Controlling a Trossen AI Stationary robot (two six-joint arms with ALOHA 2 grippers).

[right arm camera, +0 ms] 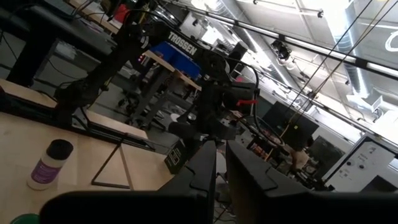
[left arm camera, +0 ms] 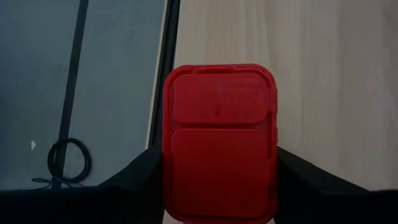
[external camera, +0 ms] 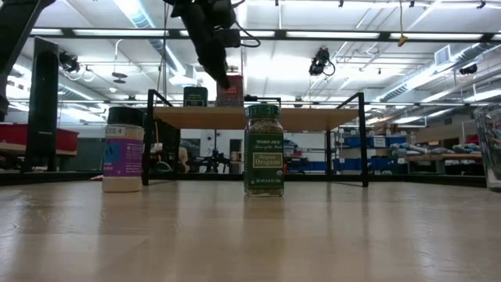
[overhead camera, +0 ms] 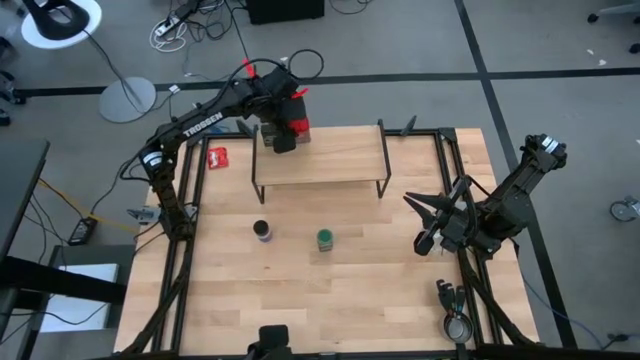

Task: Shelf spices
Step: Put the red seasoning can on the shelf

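Two tins are up at the shelf [overhead camera: 320,160] and two jars are down on the bench [overhead camera: 330,300]. The left gripper [overhead camera: 288,125] sits over the shelf's left end and grasps the red tin [left arm camera: 219,143] by its sides; in the left wrist view a dark finger [left arm camera: 140,171] presses on each flank of the tin, with the shelf's pale plank below it and the plank's edge just beside the tin. In the low view the red tin [external camera: 229,92] stands on the plank next to the olive tin [external camera: 195,95], which rests on the same left end; from above the olive tin is hidden under the arm.

On the bench in front of the shelf, the black-capped jar [overhead camera: 263,231] stands upright near the left legs, and the green jar [overhead camera: 325,239] stands upright a little to its right, the two apart from each other. A flat red packet [overhead camera: 218,156] lies on the bench just left of the shelf.

The right gripper [overhead camera: 428,215] waits over the right side of the bench, well apart from the jars, its fingers clenched on nothing.
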